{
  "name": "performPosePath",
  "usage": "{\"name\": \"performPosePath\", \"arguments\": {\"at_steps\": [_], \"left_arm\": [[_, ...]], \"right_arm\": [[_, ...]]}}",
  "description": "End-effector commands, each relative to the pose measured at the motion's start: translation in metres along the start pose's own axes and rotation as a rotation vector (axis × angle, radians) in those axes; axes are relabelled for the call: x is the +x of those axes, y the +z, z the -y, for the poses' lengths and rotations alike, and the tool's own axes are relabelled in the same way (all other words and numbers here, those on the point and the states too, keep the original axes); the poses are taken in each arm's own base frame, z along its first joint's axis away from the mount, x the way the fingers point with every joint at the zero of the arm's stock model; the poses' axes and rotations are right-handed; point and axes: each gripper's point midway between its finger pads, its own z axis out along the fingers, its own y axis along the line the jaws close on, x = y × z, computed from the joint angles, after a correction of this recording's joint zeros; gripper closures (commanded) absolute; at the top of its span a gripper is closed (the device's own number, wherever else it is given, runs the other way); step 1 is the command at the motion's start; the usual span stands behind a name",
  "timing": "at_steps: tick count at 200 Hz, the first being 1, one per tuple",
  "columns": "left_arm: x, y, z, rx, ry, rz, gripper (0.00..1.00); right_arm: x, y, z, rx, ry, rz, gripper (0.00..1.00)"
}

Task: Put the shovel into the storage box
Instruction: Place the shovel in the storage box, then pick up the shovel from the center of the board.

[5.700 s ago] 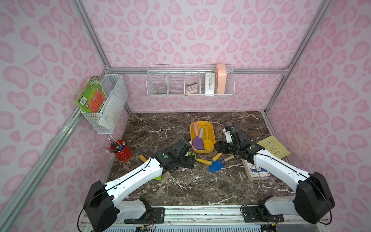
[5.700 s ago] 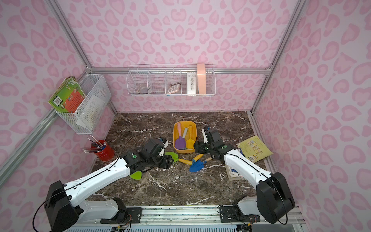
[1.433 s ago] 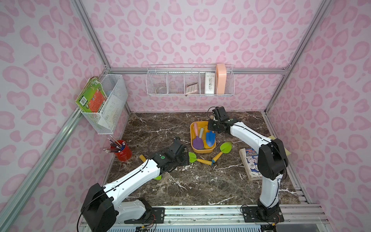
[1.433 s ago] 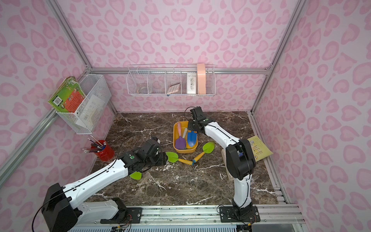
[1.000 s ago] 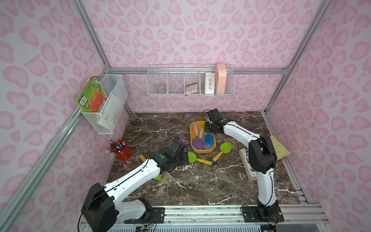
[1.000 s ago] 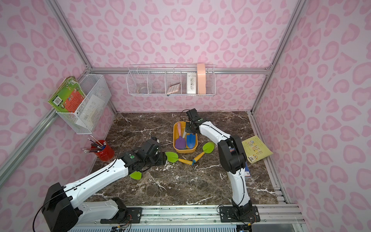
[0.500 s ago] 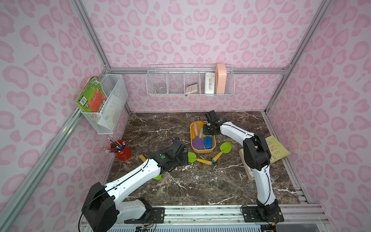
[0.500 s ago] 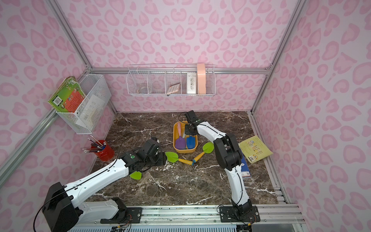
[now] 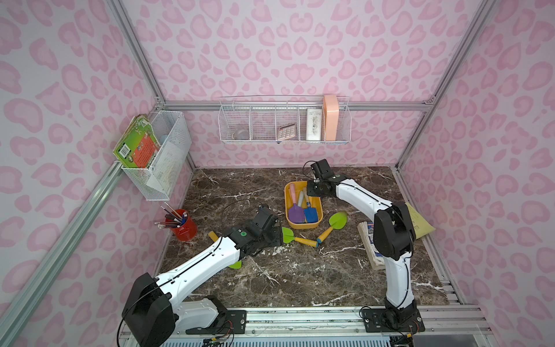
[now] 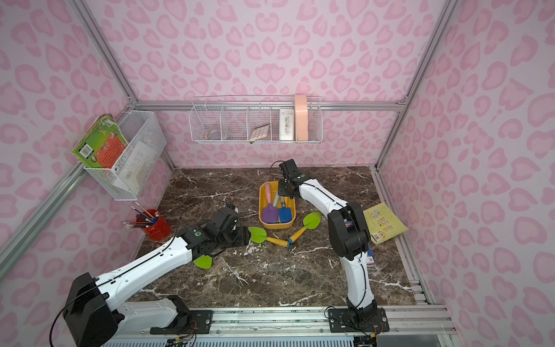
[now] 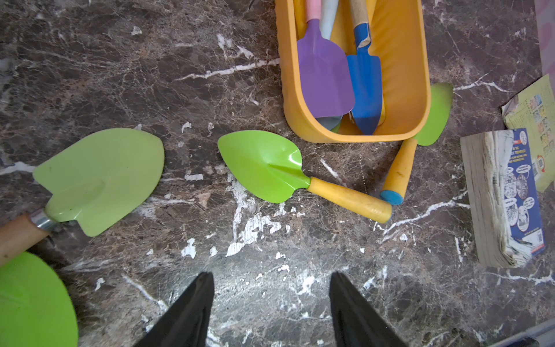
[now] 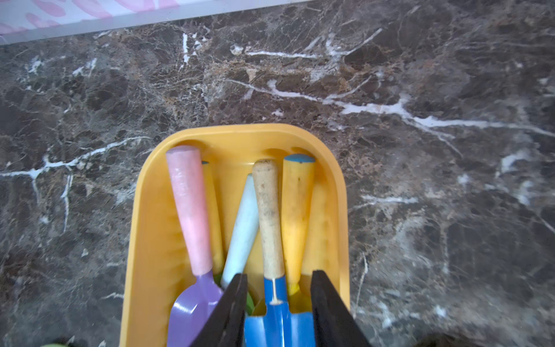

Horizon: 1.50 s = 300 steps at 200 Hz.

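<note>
Claws both stand apart: right claw (image 12: 279, 274) straddles the blue shovel (image 12: 275, 296) without gripping it. It lies inside the storage box (image 12: 150, 216) at mid-table, beside a purple shovel (image 12: 192, 309). Left claw (image 11: 271, 274) hovers empty over the table (image 11: 120, 75), near a green shovel (image 11: 264, 165).

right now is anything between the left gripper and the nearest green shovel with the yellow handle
Nothing visible: only bare marble lies between the open left gripper and that green shovel. The storage box sits just beyond it.
</note>
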Motion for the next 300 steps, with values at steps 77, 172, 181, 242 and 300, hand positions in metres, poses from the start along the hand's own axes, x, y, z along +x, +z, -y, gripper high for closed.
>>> {"name": "performPosePath", "arguments": {"at_steps": [77,172,181,242,300], "left_arm": [[0.004,-0.003,0.025,0.053,0.097,-0.033,0.35],[0.017,0.032,0.088,0.158,0.285,-0.090,0.36],[0.018,0.040,0.098,0.168,0.312,-0.102,0.36],[0.018,0.092,0.153,0.227,0.428,-0.169,0.37],[0.024,0.136,0.168,0.185,0.487,-0.213,0.37]], "right_arm": [[0.037,-0.080,0.021,-0.213,0.061,0.082,0.26],[0.125,-0.107,0.099,-0.110,0.183,0.039,0.27],[0.130,-0.111,0.109,-0.103,0.207,0.046,0.27],[0.148,-0.126,0.151,-0.050,0.294,0.083,0.27],[0.152,-0.130,0.158,-0.072,0.321,0.094,0.27]]}}
